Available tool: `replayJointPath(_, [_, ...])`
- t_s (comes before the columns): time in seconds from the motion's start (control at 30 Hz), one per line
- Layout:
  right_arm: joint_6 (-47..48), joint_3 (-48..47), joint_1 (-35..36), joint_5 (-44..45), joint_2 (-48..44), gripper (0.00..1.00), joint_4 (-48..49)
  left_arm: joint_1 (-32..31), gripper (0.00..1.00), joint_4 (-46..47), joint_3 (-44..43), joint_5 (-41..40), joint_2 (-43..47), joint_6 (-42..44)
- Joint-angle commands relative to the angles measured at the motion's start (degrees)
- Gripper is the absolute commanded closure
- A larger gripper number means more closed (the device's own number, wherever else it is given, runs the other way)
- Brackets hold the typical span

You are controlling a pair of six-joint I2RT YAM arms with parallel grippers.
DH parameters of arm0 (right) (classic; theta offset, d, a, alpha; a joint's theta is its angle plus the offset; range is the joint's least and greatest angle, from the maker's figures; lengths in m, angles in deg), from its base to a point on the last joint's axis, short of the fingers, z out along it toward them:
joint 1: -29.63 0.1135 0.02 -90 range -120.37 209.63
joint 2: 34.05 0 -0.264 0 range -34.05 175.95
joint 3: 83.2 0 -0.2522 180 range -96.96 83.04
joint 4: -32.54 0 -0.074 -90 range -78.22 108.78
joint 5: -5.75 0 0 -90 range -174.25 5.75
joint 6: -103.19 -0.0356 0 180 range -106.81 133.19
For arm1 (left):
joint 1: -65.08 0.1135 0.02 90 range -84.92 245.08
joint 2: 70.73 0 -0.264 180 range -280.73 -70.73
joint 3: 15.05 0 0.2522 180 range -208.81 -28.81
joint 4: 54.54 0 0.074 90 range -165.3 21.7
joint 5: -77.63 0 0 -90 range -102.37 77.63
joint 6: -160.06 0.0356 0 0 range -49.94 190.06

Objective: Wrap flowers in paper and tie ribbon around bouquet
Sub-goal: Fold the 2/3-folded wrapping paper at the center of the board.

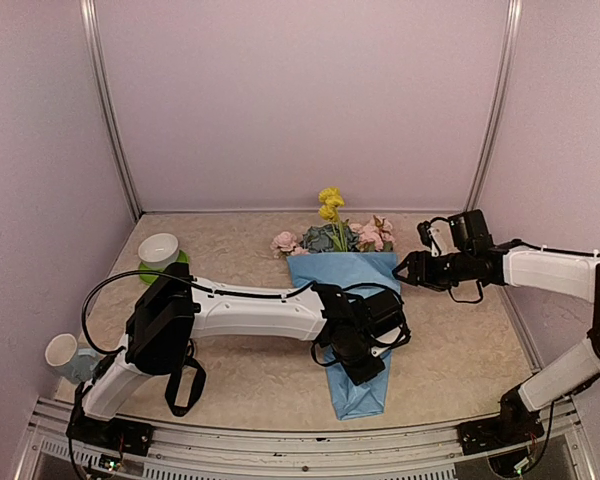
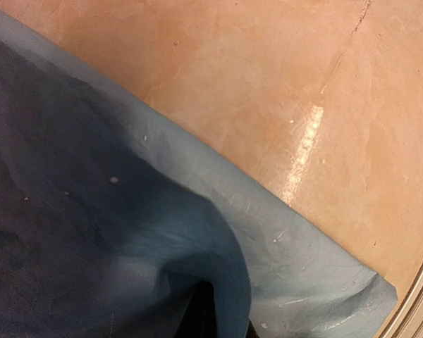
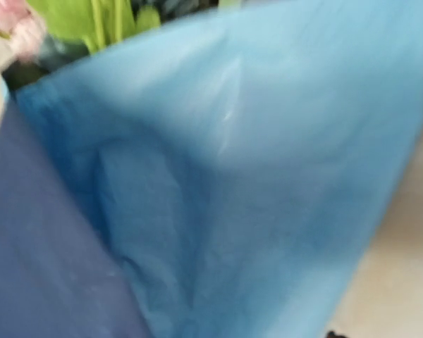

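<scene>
Top view: the bouquet (image 1: 340, 262), pink, yellow and blue-green flowers (image 1: 329, 212) in a light-blue paper (image 1: 360, 395) cone, lies on the desk (image 1: 460, 340); left fingers (image 1: 365, 368) over it, right fingers (image 1: 408, 270) at its corner, the left nearly together, the right apart. Left wrist: paper (image 2: 282, 239) edge on desk (image 2: 268, 84). Right wrist: blurred paper (image 3: 268, 141).

I am getting soft, even light overhead and two close, murky wrist feeds.
The overhead view is coming through evenly lit, with only faint shadows lying on the table (image 1: 460, 340). On the left wrist view a white streak of glare is running across the tabletop, and the paper (image 2: 92, 232) is sinking into deep shadow at lower left. The right wrist view is smearing: paper and flowers (image 3: 92, 17) are showing out of focus.
</scene>
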Motion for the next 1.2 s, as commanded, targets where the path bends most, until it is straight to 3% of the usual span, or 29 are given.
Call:
replayJointPath(0.0, [7.7, -0.6, -2.4, -1.1, -6.9, 0.38, -8.2, -0.7, 0.93, -1.4, 1.8, 0.1, -0.9, 0.6])
replayJointPath(0.13, [8.5, 2.2, -3.1, -4.9, -10.2, 0.42, -9.1, -0.7, 0.93, -1.3, 2.0, 0.2, -0.8, 0.8])
replayJointPath(0.3, [5.4, 4.9, -3.1, -11.9, -8.3, 0.43, -2.4, -0.7, 0.92, -1.3, 2.0, 0.2, -0.8, 1.0])
replayJointPath(0.47, [3.1, 4.7, -2.8, -19.0, -7.6, 0.31, 6.1, -0.7, 0.92, -1.3, 2.0, 0.2, -0.8, 0.7])
replayJointPath(0.9, [1.1, 4.1, -1.5, -13.3, -5.8, 0.23, 11.4, -0.7, 0.9, -1.2, 2.1, 0.1, -0.9, 0.7])
replayJointPath(0.97, [-0.2, 3.5, -1.3, -13.7, -3.3, 0.28, 12.4, -0.7, 0.89, -1.2, 2.0, 0.1, -0.9, 0.7])
replayJointPath(1.03, [0.4, 1.6, 0.4, -10.5, -0.6, 0.4, 10.8, -0.7, 0.89, -1.1, 2.1, -0.1, -0.9, 0.8])
replayJointPath(1.1, [1.1, -0.3, 2.8, -8.2, 1.6, 0.61, 9.7, -0.7, 0.89, -1.1, 2.1, -0.1, -0.9, 0.7])
replayJointPath(1.17, [0.8, -0.2, 3.0, -6.4, 2.5, 0.91, 10.7, -0.7, 0.88, -0.9, 2.4, -0.1, -0.7, 0.5])
